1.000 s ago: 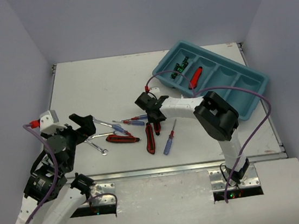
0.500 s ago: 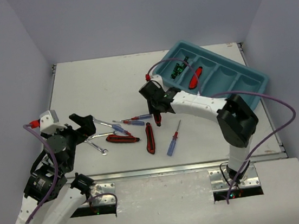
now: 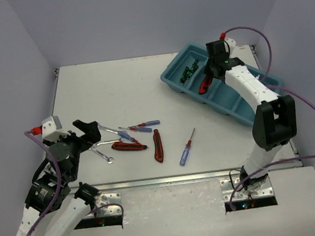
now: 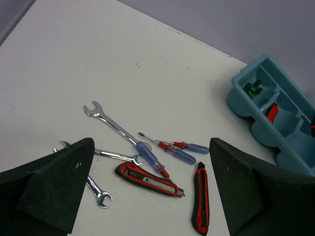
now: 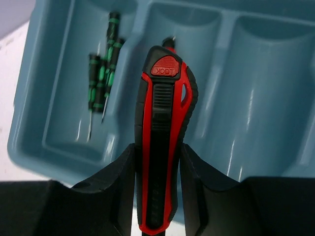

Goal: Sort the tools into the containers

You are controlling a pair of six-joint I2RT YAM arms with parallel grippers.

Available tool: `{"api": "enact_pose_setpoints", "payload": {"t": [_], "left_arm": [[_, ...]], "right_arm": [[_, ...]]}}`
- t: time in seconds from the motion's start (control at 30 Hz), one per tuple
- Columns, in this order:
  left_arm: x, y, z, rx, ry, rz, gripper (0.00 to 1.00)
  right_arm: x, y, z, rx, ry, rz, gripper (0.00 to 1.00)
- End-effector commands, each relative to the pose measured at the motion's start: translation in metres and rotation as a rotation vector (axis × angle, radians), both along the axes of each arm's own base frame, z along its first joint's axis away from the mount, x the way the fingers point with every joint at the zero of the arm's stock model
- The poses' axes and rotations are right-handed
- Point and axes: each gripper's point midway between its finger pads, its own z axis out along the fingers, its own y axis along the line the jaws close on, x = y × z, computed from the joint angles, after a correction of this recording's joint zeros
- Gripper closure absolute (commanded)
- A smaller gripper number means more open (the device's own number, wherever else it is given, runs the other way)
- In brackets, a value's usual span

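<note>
Red-and-black plastic of a utility knife (image 5: 165, 142) stands between the two fingers (image 5: 120, 182) of the right gripper (image 5: 158, 172), which is clenched on its lower half and touches both its sides. The knife hangs over the teal tray (image 5: 224, 29), above the compartment next to the end one. Thin black-and-green screwdrivers (image 5: 103, 81) lie in the end compartment. The left gripper (image 3: 92, 132) is spread wide and grasps nothing, above the white table (image 4: 98, 49), where wrenches (image 4: 110, 125), blue-and-red screwdrivers (image 4: 184, 147) and two more knives (image 4: 147, 178) lie close together
</note>
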Motion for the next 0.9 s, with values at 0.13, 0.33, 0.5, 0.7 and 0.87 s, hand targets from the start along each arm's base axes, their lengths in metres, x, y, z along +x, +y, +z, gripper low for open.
{"api": "enact_pose_setpoints", "payload": {"t": [0.13,0.33,0.5,0.7,0.87], "left_arm": [[0.005,-0.002,0.006,-0.003,-0.026,-0.004,0.0],[0.005,-0.002,0.007,-0.002,-0.025,-0.004,0.0],[0.005,-0.002,0.006,0.0,-0.021,-0.004,0.0],[0.006,-0.002,0.005,0.002,-0.018,0.003,0.0],[0.006,-0.002,0.004,0.005,-0.012,0.001,0.0]], "right_arm": [[0.062,-0.03,0.02,0.042,-0.059,-0.077,0.49],[0.077,-0.008,0.012,0.078,0.014,0.042,0.32],[0.046,0.034,0.023,0.085,-0.003,0.201,0.3],[-0.059,0.139,-0.024,0.028,0.153,0.626,0.29],[-0.135,0.189,-0.066,-0.031,0.22,0.718,0.06]]}}
